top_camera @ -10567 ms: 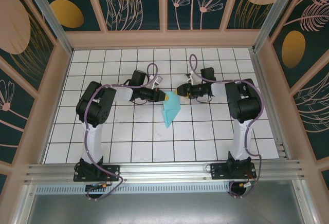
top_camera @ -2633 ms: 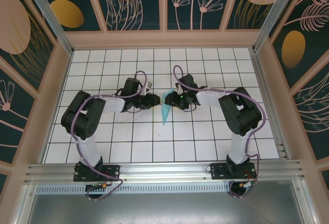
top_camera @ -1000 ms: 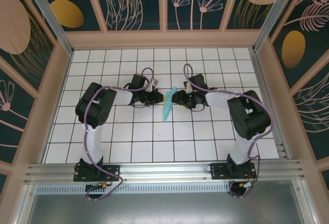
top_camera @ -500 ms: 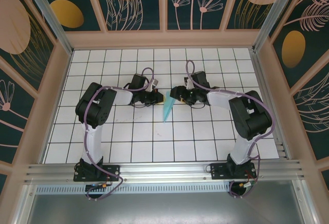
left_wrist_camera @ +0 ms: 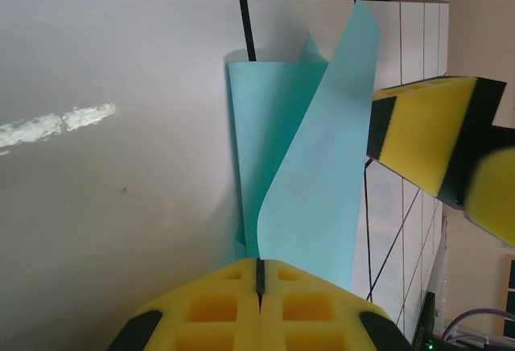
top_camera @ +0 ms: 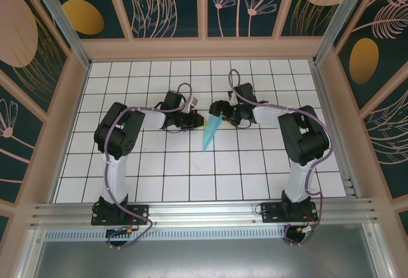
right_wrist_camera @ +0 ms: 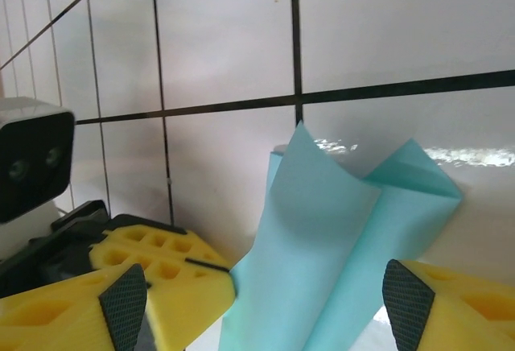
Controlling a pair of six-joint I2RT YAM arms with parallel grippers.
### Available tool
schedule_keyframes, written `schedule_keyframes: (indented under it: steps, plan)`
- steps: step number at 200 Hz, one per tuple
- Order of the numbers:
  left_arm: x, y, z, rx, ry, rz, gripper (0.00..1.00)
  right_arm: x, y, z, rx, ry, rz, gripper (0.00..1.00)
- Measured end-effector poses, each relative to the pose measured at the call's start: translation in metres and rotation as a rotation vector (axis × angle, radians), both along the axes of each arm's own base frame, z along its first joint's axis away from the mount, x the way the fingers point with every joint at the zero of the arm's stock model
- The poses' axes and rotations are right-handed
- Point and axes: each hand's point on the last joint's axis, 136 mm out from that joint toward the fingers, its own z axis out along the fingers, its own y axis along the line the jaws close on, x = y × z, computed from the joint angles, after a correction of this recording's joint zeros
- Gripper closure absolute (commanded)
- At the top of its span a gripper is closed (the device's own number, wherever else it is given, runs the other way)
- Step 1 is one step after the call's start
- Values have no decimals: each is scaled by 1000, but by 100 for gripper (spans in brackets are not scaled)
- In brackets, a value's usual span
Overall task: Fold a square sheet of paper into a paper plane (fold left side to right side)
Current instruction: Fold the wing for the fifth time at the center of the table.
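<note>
Right wrist view: right gripper [right_wrist_camera: 265,303] has its jaws spread wide, yellow pads at 8 and 4 o'clock of the frame, holding nothing. A turquoise flap of the paper plane [right_wrist_camera: 338,230] rises loose between them. A second ago the jaws were about three quarters as wide and sat at the plane's wide end, so this is a release after a pinch or press.

Top view: right gripper [top_camera: 218,108] is at 1 o'clock of the wide end. Left gripper [top_camera: 196,122] has not moved and sits at 9 o'clock of that end, tip touching the paper.

Left wrist view: left gripper [left_wrist_camera: 259,286] is fully closed, pads together at 6 o'clock. The paper runs under or into them; can't tell if it is pinched or just pressed down.

Paper plane [top_camera: 209,134] lies mid-table [top_camera: 159,163], a slim dart with its point to 6 o'clock, far narrower than the kite shape it had ten seconds back. The lengthwise left-to-right fold looks done.

Upper layer [left_wrist_camera: 322,166] stands up off the lower one, so the crease looks soft. Likely next: flatten it again, or start on the wings while the left gripper anchors.
</note>
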Motion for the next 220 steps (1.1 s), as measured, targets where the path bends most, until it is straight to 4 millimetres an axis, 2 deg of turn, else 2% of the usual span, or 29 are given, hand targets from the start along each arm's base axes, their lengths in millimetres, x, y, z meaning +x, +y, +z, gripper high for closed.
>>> schedule_keyframes:
  steps: [19, 106, 175, 220]
  plan:
    - [-1, -1, 0, 1, 2, -2, 100, -2, -2, -9, -13, 25, -4, 20]
    - [1, -16, 12, -2, -31, -42, 100, 0, -1, -10, -14, 30, -5, 20]
    - [0, -15, -5, 30, -1, -36, 100, 0, -1, -9, -17, 31, -3, 20]
    - [1, -15, -6, 30, -3, -36, 100, -1, -1, -10, -20, 29, 2, 20]
